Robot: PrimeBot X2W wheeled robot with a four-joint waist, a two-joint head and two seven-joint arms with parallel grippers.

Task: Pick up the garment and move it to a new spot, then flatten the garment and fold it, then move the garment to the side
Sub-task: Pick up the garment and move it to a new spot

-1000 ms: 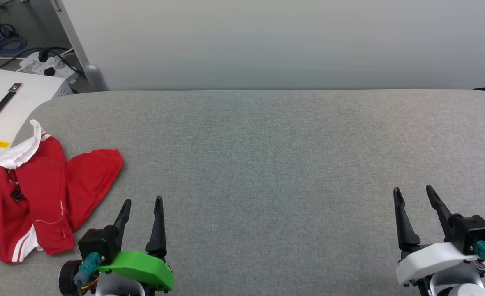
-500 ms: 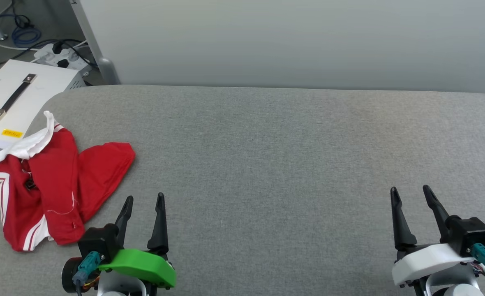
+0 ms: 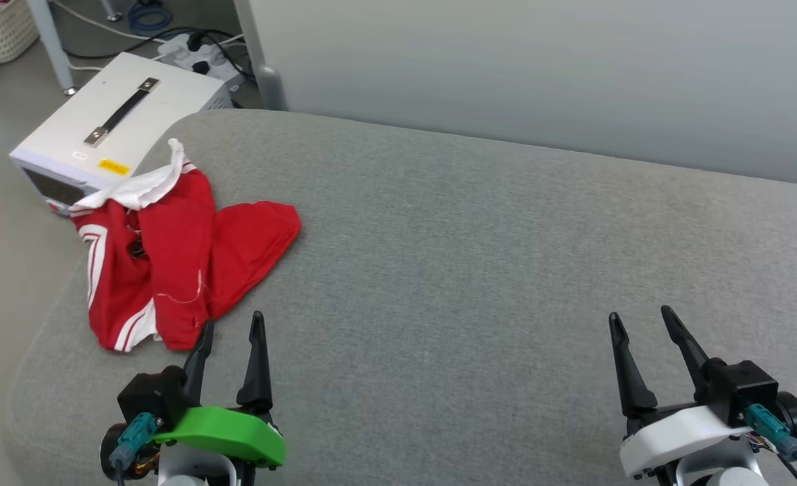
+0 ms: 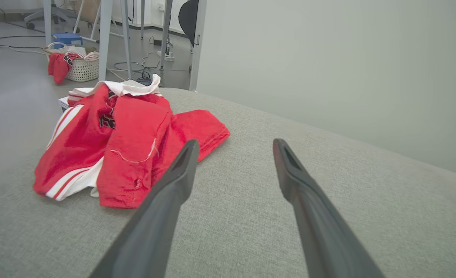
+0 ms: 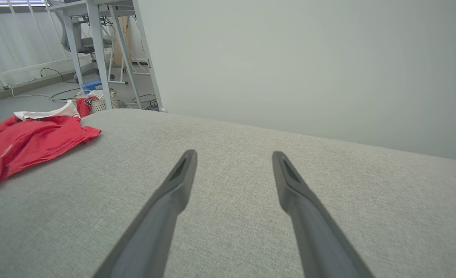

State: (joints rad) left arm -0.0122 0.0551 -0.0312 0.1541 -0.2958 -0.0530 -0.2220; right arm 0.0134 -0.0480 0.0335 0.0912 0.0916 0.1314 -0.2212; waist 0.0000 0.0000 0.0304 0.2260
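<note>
The left hand [image 3: 232, 324] sits at the lower left of the head view, its two dark fingers apart and holding nothing. Its outer fingertip lines up with the near edge of the garment [image 3: 189, 256], though it cannot be told whether they touch. In the left wrist view the garment [image 4: 127, 143] lies just ahead and to the left of the spread fingers. The right hand [image 3: 641, 314] is well apart from it at the lower right, fingers also spread and empty.

The garment is a crumpled red heap with white trim near the left corner of the grey worktop [image 3: 473, 256], beside a white box [image 3: 115, 128] on the floor.

What changed over the last second is the viewpoint. The head camera has swung left, bringing the garment in from the picture's left edge. The heap keeps the same shape. Judging by this, the robot is turning to face the garment, and the pick-up has not yet begun.
</note>
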